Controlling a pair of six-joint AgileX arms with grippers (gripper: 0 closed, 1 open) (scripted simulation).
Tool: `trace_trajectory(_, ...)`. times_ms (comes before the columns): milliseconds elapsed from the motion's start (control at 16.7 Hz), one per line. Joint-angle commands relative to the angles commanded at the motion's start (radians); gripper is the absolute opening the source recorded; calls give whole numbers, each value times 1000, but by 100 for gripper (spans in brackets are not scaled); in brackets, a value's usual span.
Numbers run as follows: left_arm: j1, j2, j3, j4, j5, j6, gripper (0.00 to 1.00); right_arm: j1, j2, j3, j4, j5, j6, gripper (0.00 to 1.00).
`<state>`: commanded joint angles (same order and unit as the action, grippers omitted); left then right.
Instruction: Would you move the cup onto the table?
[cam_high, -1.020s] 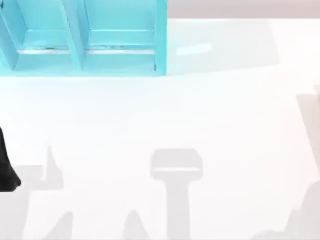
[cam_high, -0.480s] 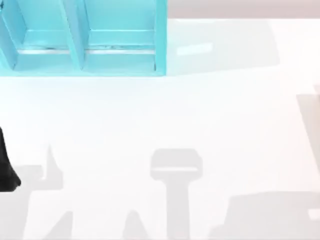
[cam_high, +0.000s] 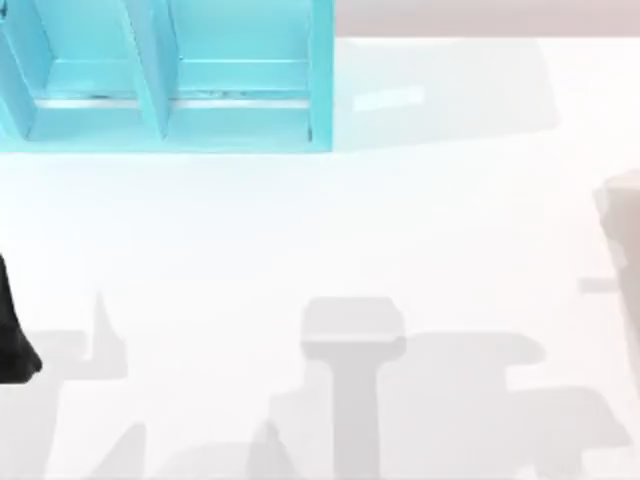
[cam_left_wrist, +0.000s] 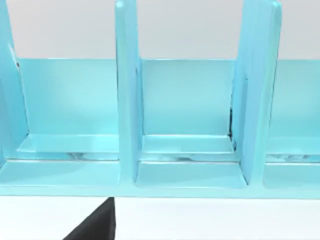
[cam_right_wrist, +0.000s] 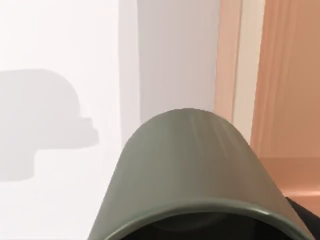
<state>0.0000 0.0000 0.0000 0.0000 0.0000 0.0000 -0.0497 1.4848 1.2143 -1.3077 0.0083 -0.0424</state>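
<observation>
Table (cam_high: 330, 230) broad and bare ahead of shelf (cam_high: 170, 75) at far left; grey cup (cam_right_wrist: 192, 175) close under right wrist camera; grip state of both grippers: cannot tell.

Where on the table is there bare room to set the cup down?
The white table is bare from the turquoise shelf unit's front edge across to its right side. The left arm sits at the left edge. The grey-green cup fills the right wrist view's foreground.
</observation>
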Motion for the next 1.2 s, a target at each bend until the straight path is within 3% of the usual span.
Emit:
trace_trajectory(420, 0, 0, 0, 0, 0, 0, 100, 652, 210, 225, -21, 8, 607, 0)
trace_trajectory(660, 0, 0, 0, 0, 0, 0, 100, 945, 314, 335, -20, 5, 907, 0)
trace_trajectory(960, 0, 0, 0, 0, 0, 0, 100, 1146, 400, 426, -12, -1, 1146, 0)
trace_trajectory(1200, 0, 0, 0, 0, 0, 0, 100, 1195, 419, 446, -9, -3, 1203, 0)
